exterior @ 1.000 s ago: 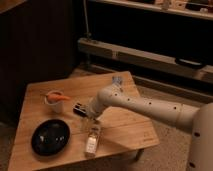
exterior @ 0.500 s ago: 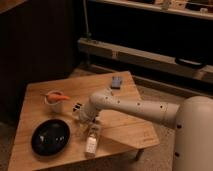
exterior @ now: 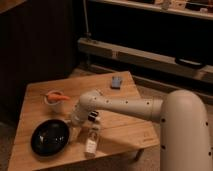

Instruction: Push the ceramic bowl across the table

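Note:
The ceramic bowl [exterior: 50, 136] is wide, shallow and glossy black, and sits near the front left of the light-wood table [exterior: 120, 131]. My white arm reaches in from the right, bending at an elbow over the table's middle. My gripper [exterior: 75, 121] is low over the table just right of the bowl's rim, close to it or touching it.
A small white bowl with orange items [exterior: 54, 98] stands behind the black bowl. A clear bottle lies right of the gripper. A small blue-grey object [exterior: 116, 82] lies at the table's far edge. Dark shelving stands behind.
The arm has swung left and lower, bringing the gripper from the table's middle to the black bowl's right rim. The bowl looks unmoved.

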You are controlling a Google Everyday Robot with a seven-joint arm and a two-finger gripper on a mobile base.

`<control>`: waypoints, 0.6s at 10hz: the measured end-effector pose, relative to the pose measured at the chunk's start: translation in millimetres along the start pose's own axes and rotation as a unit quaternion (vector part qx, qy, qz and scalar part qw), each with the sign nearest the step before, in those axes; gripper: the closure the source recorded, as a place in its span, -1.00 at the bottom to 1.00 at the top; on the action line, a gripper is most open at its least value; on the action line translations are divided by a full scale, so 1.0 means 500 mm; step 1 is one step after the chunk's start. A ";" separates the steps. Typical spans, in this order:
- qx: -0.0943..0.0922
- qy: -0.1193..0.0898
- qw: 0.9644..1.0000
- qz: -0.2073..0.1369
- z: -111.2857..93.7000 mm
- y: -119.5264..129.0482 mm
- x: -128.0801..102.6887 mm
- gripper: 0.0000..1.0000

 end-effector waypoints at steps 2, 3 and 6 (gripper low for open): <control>0.012 0.001 1.000 -0.004 0.015 -0.002 0.007 -0.50; 0.015 0.002 1.000 -0.007 0.017 0.002 0.009 -0.50; 0.027 0.008 0.999 -0.023 0.035 0.023 0.037 -0.50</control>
